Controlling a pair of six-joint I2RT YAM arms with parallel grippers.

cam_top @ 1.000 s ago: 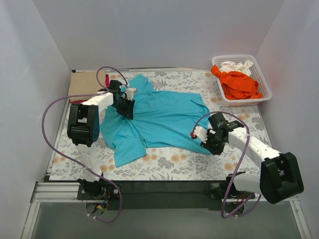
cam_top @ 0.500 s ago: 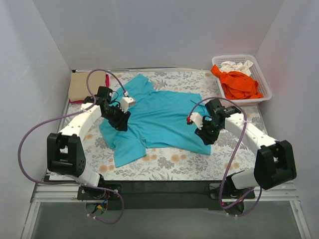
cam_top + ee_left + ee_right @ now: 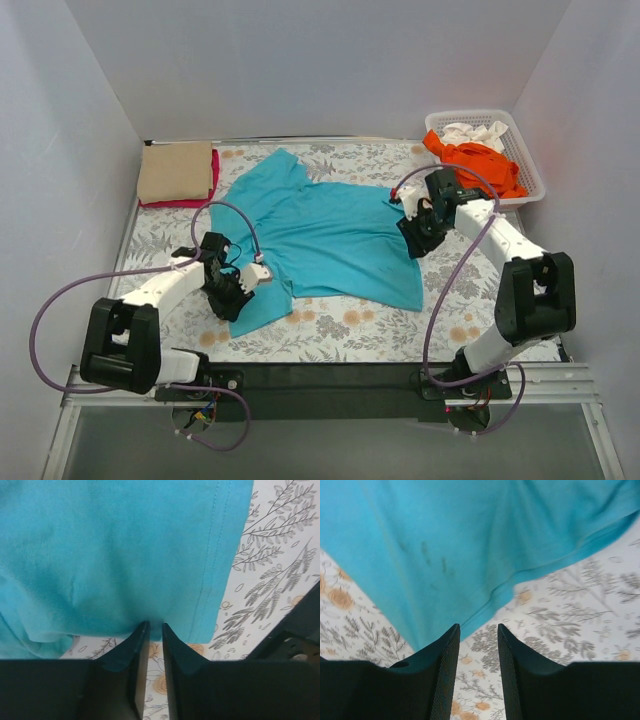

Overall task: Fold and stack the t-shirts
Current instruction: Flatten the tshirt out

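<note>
Turquoise t-shirt lies flat on the surface. My right jaws are spread over its right edge, my left jaws nearly together at the near hem. Biting cloth? Can't tell. Opposite edges, probably for folding.

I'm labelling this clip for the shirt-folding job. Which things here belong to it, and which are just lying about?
Part of the job: teal shirt, orange shirt, white shirt, tan shirt, red shirt.

Just lying about: basket, tablecloth.
</note>
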